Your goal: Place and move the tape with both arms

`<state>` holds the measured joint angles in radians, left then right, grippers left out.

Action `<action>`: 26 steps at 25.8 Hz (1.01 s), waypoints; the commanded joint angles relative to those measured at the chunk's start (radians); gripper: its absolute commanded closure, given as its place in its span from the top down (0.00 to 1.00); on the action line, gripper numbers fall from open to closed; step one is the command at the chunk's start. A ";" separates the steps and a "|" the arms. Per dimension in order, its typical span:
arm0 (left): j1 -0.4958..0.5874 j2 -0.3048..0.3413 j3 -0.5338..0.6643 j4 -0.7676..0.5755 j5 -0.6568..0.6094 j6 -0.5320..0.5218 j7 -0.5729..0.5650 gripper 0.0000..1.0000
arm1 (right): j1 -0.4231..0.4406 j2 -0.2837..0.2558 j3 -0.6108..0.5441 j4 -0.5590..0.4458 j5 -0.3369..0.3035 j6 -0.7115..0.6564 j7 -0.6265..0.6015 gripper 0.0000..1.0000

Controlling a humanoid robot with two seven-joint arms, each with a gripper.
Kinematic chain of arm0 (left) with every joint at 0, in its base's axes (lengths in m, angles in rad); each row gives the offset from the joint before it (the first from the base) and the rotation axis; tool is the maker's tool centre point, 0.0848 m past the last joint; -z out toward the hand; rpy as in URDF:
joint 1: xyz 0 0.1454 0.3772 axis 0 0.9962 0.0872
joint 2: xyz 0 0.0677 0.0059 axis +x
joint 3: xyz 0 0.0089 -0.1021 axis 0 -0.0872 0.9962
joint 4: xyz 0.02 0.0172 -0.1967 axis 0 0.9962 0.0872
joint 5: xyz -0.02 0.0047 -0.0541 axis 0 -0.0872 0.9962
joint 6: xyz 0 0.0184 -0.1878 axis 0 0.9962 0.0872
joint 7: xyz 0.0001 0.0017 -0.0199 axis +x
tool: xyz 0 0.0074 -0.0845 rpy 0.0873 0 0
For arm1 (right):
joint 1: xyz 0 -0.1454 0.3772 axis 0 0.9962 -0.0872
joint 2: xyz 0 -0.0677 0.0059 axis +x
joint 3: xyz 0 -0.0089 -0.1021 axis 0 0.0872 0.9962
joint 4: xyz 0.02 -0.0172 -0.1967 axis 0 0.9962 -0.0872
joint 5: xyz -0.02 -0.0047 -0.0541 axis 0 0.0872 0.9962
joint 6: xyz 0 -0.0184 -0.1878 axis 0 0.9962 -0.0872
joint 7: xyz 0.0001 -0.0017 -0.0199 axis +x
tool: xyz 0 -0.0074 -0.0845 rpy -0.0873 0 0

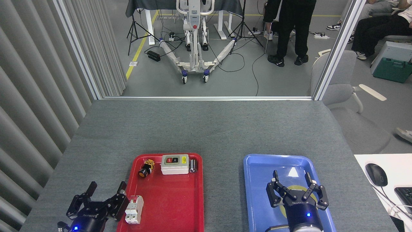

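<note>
Yellow tape (297, 188) lies beneath the spread-fingered right gripper (292, 183) on the blue tray (257, 180); the left gripper (102, 190) gapes, empty.

The only lettering that can be made out is the white brand word ROBOTIQ, printed on the black body of each gripper. On the left gripper (104, 193) it runs across the palm and appears upside down from the head view. On the right gripper (291, 181) it also stands inverted, just below the finger bases. The grey switch box (174, 164) in the red tray (167, 209) carries a yellow label and red and black buttons, but their markings are too small to read.
</note>
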<state>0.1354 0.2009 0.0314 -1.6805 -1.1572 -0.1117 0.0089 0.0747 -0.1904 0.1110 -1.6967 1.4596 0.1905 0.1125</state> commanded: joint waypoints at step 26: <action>0.004 -0.006 0.002 -0.004 0.004 -0.005 0.017 1.00 | 0.180 0.072 -0.027 -0.072 0.015 -0.074 -0.168 1.00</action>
<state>0.1382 0.1952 0.0338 -1.6843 -1.1537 -0.1161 0.0227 0.2515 -0.1183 0.0845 -1.7699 1.4753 0.1162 -0.0277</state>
